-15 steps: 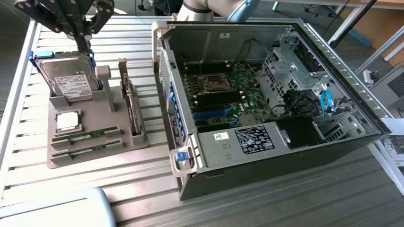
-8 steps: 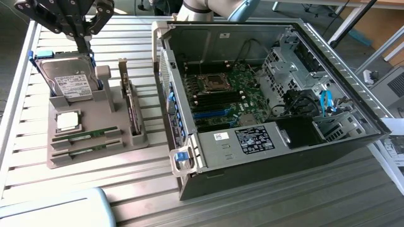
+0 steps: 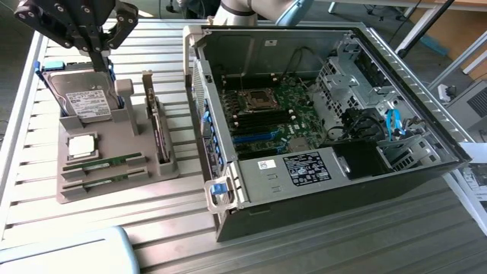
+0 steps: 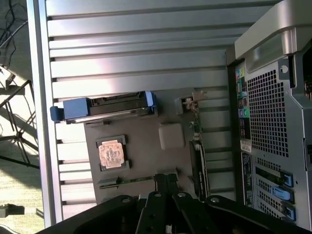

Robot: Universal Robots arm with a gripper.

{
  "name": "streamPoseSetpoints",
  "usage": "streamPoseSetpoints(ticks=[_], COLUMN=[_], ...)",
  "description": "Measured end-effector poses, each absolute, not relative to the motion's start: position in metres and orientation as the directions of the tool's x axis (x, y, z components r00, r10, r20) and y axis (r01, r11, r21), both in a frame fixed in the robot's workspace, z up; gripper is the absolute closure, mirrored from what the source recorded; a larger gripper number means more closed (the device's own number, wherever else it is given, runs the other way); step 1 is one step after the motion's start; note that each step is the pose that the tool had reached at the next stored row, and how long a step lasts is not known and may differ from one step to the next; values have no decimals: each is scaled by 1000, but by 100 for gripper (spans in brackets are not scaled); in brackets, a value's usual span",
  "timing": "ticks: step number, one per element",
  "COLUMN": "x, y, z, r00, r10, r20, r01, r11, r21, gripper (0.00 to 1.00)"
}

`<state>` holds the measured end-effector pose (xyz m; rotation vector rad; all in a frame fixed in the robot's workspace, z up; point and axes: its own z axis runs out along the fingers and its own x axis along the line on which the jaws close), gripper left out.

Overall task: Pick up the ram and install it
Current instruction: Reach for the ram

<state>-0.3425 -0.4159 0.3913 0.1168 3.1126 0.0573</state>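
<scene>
Two ram sticks, thin and green, lie in slots at the near end of a grey holder (image 3: 114,128): one (image 3: 102,164) behind the other (image 3: 99,184). In the wrist view a ram stick (image 4: 122,182) shows edge-on just beside my fingertips. My gripper (image 3: 97,52) hangs above the far end of the holder, over the hard drive (image 3: 88,97), well away from the ram. Its black fingers (image 4: 165,181) are pressed together with nothing between them. The open computer case (image 3: 320,114) with its motherboard (image 3: 278,111) lies to the exterior view's right.
On the holder also sit a square silver processor (image 3: 82,145) and an upright expansion card (image 3: 156,125). The case's rear panel (image 4: 273,112) stands close beside the holder. Everything rests on a slatted metal table (image 3: 175,200). A pale blue-grey object (image 3: 68,251) is at the near corner.
</scene>
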Motion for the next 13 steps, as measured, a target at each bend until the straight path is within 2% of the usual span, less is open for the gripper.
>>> streamPoseSetpoints(ticks=[13], x=[-342], y=[-442], z=[391], r00=[-997], r10=[75], r20=[-26], r01=[74], r11=[997], r21=[30], gripper=[90])
